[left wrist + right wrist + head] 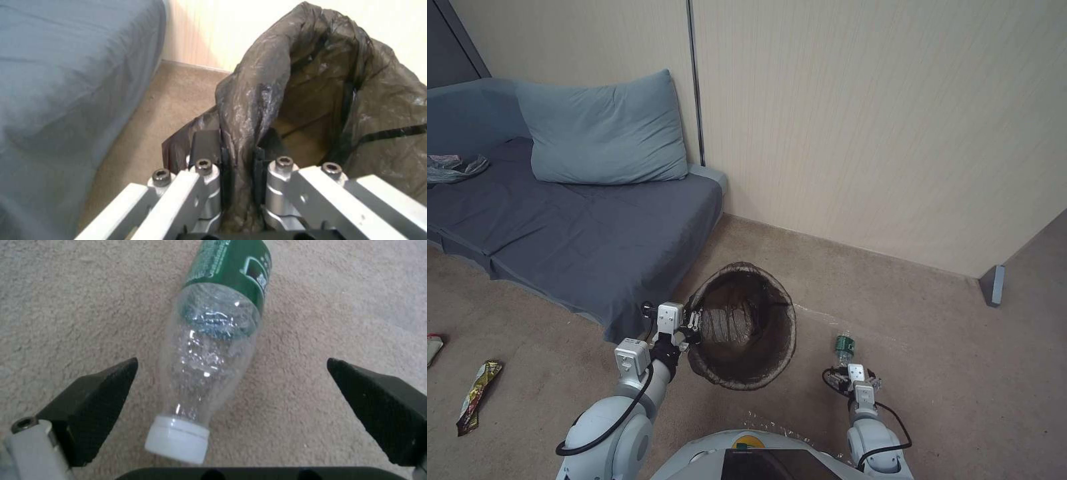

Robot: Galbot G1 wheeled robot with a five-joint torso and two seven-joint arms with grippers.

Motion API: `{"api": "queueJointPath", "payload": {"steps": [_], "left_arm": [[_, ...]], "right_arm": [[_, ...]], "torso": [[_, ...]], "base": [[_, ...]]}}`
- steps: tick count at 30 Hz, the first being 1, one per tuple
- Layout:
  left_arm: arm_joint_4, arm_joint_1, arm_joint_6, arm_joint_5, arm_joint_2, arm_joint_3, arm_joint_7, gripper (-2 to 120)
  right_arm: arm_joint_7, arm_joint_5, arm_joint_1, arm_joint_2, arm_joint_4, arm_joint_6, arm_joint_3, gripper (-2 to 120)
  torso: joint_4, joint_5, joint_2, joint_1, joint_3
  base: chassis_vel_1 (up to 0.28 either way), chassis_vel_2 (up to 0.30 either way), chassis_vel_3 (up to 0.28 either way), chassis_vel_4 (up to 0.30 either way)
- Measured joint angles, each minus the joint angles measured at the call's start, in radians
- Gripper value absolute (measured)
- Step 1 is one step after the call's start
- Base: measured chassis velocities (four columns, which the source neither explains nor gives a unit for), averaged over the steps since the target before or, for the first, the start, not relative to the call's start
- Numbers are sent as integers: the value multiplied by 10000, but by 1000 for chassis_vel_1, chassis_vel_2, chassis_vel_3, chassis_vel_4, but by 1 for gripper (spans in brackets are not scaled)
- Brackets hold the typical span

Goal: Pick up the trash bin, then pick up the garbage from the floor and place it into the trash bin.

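The left gripper (694, 325) pinches the near rim of the bin (774, 333), its fingers (209, 146) pressed on the brown bag (311, 83) that lines it. The bin is tipped, its mouth facing the camera, beside the corner of the sofa (594, 240). The right gripper (231, 386) hangs low over the carpet (927, 313) with fingers spread wide, and the bottle (213, 350) lies flat between them, its white cap (177, 439) toward the wrist. A wrapper (477, 393) lies on the floor far to the left.
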Motion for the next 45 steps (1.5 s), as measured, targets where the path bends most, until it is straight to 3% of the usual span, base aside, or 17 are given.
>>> {"api": "queueJointPath", "payload": {"steps": [14, 19, 34, 42, 45], "left_arm": [[20, 165, -154, 128, 15, 56, 34, 7], [17, 231, -200, 135, 29, 53, 41, 7], [-3, 491, -471, 299, 36, 51, 96, 7], [-47, 878, -878, 485, 45, 49, 202, 7], [-51, 896, -916, 502, 45, 51, 214, 7]], "right_arm": [[6, -273, 513, 63, -746, 315, -46, 100], [7, -357, 698, 74, -1001, 447, -40, 84], [27, -359, 1057, 108, -1651, 710, 3, 82], [55, -347, 1185, 104, -2161, 948, 73, 48], [56, -346, 1188, 107, -2216, 1001, 82, 42]], "torso": [[0, 0, 0, 0, 0], [0, 0, 0, 0, 0], [0, -5, 0, 0, 0], [3, -6, 1, 0, -1], [1, -7, 1, 0, -1]], "base": [[0, 0, 0, 0], [0, 0, 0, 0], [0, 0, 0, 0], [0, 0, 0, 0], [0, 0, 0, 0]]}}
